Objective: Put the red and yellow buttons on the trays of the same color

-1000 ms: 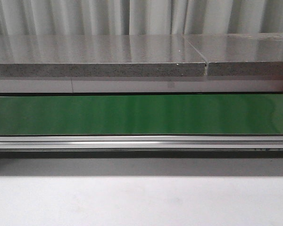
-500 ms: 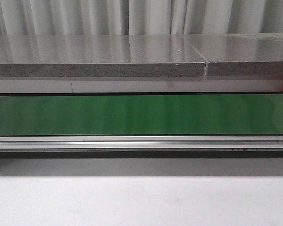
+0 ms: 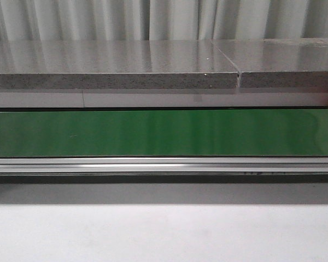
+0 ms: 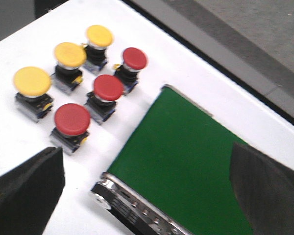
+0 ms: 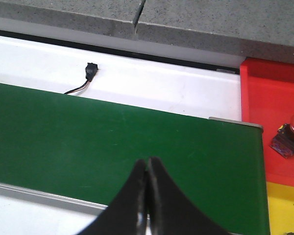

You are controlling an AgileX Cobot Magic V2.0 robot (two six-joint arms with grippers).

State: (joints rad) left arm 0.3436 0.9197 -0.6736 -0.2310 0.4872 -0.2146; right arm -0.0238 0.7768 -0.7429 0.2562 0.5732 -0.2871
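A: Long green conveyor belt [image 3: 164, 132] runs bare across mid-frame in the front view. Red plastic tray [image 5: 273, 120] at right of the right wrist view holds one red mushroom-head push button [image 5: 290, 134].

B: Six buttons wait upper left in the left wrist view; nearest is a red one [image 4: 71, 120]. Step, I judge: fetch the next.

A: Left gripper [image 4: 152, 181] fingers spread wide, empty, over the belt's end. Right gripper [image 5: 147, 169] pinched closed, empty, above the belt.
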